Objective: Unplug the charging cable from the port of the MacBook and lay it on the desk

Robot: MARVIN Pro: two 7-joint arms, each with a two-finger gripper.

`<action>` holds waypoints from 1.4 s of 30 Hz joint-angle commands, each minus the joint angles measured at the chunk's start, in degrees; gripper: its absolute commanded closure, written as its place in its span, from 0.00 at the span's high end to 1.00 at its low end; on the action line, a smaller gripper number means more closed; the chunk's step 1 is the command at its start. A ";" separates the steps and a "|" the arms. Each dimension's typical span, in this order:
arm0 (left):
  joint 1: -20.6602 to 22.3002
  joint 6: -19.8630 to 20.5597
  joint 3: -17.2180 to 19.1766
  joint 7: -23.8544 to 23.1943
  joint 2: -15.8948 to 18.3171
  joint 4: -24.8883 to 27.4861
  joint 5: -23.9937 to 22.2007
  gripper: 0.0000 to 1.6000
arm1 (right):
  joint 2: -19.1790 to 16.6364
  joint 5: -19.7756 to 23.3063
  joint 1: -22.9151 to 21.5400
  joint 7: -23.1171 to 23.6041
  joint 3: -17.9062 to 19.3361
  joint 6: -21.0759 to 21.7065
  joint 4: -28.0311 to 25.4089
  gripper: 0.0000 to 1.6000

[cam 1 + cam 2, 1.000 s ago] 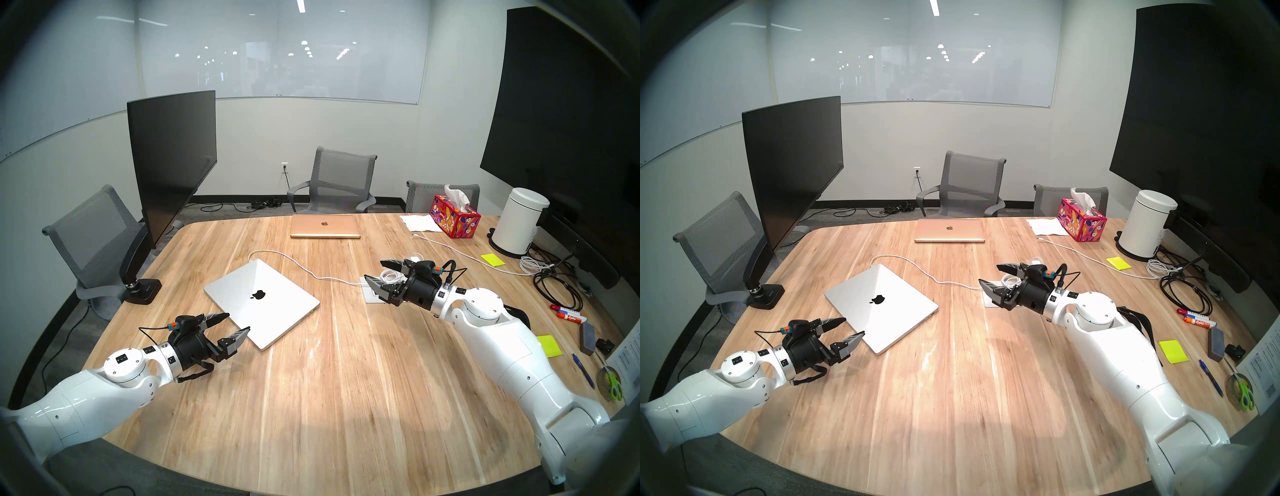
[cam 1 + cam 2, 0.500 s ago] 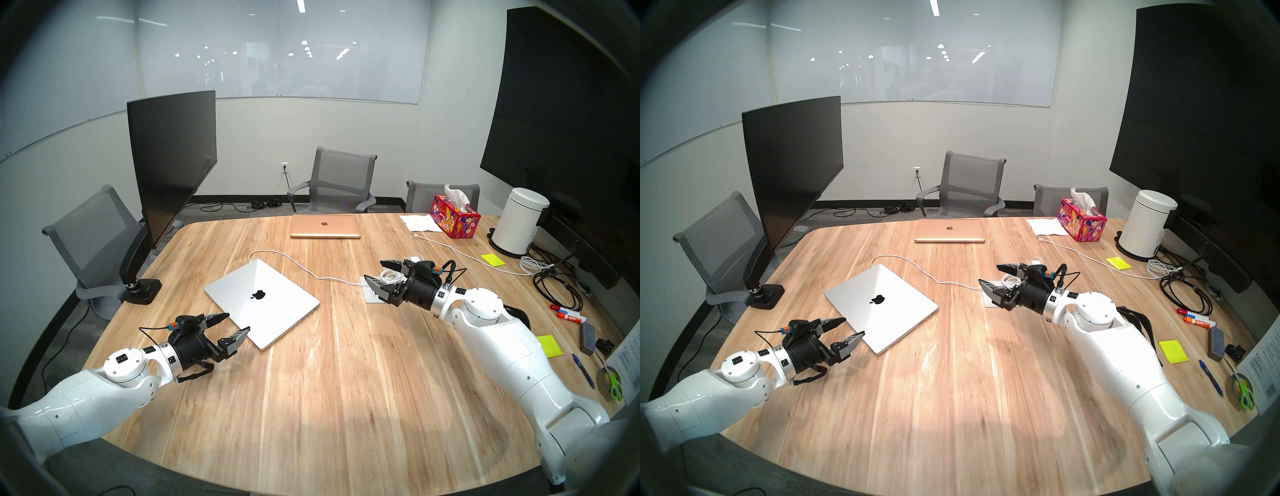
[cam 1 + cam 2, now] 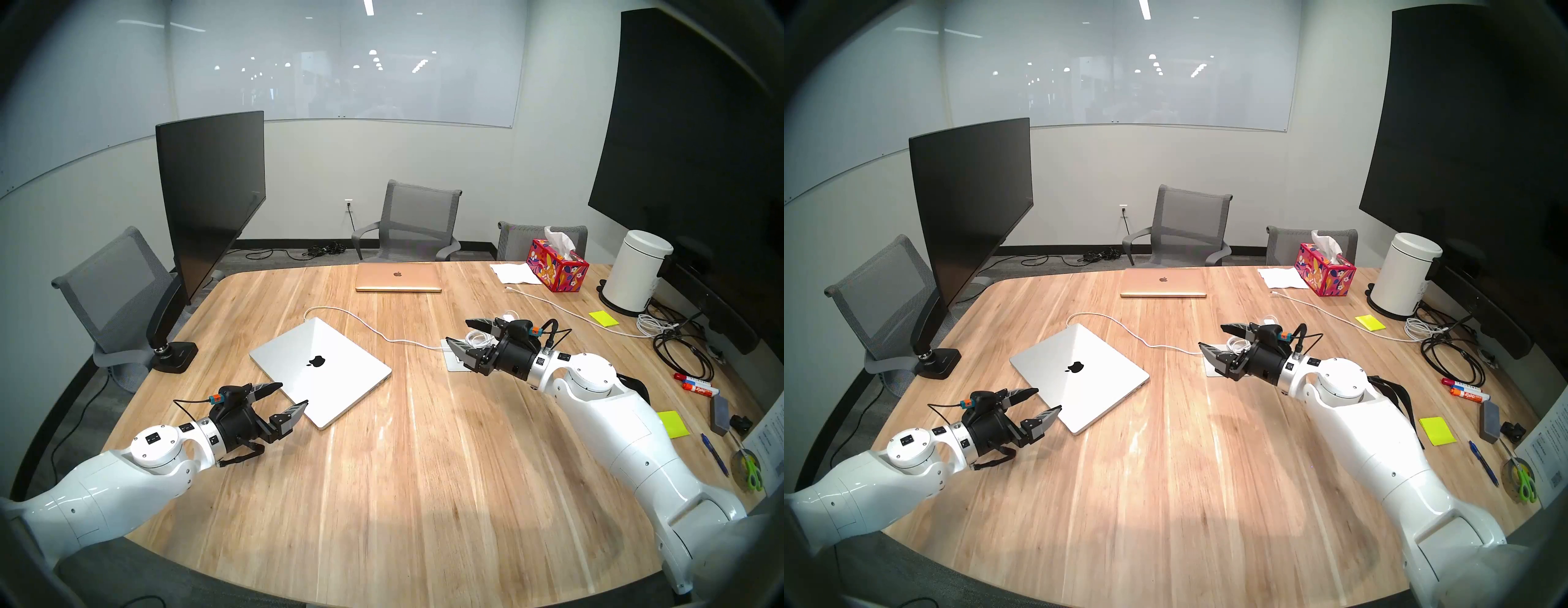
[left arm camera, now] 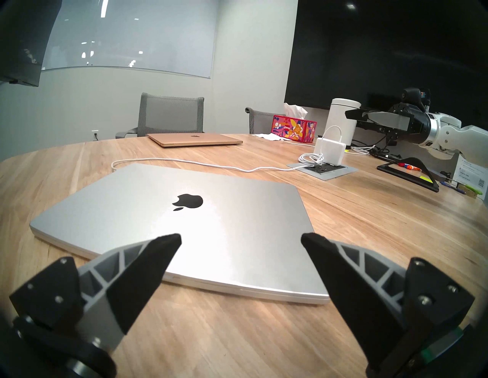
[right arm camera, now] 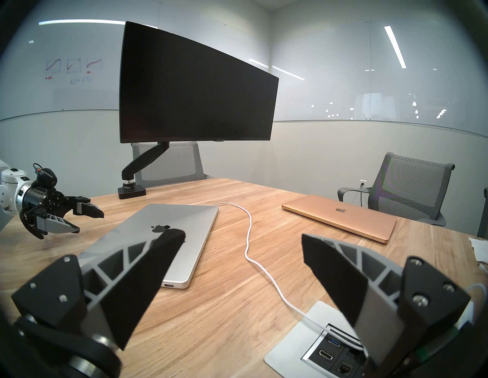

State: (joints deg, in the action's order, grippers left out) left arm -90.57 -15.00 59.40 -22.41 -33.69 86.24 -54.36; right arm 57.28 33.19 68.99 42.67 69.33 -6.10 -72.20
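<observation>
The silver MacBook [image 3: 320,369] lies closed on the light-wood desk [image 3: 424,488], turned at an angle. The white charging cable [image 3: 373,331] loops at the MacBook's far left corner and meets its edge there. From there it runs right across the desk to the power panel [image 3: 456,361]. My left gripper [image 3: 292,394] hovers open at the MacBook's near left corner, nothing between its fingers. In the left wrist view the left gripper [image 4: 241,239] faces the lid [image 4: 184,224]. My right gripper [image 3: 458,332] stands open above the power panel, empty, with the cable [image 5: 248,237] stretching ahead of it.
A rose-gold laptop [image 3: 398,277] lies at the far edge. A black monitor on an arm [image 3: 210,204] stands at the left. Tissue box [image 3: 556,265], white canister [image 3: 636,271], black cables [image 3: 679,352], markers [image 3: 695,384] and sticky notes crowd the right side.
My left arm has edged slightly forward toward the MacBook. The right arm, the cable and the MacBook have not moved.
</observation>
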 commanded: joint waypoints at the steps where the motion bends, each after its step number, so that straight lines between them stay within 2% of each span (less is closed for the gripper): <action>1: 2.30 1.18 0.70 -0.44 -0.55 -0.27 -0.66 1.00 | -0.09 0.18 -0.66 0.11 0.35 -0.01 -0.67 1.00; 10: 5.91 4.51 1.52 -0.48 -1.77 -2.52 -1.33 1.00 | -0.07 0.16 -0.67 0.11 0.35 -0.03 -0.64 1.00; 25: 12.76 8.43 1.20 -1.35 -4.26 -6.75 1.28 1.00 | -0.05 0.13 -0.67 0.12 0.37 -0.04 -0.63 1.00; 42: 21.89 13.74 1.29 -3.19 -8.80 -13.95 3.99 1.00 | -0.03 0.10 -0.67 0.12 0.38 -0.06 -0.60 1.00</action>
State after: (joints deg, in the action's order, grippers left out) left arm -74.47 -2.51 59.94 -25.10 -40.53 73.77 -50.67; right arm 57.36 33.12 69.02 42.67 69.35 -6.10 -72.15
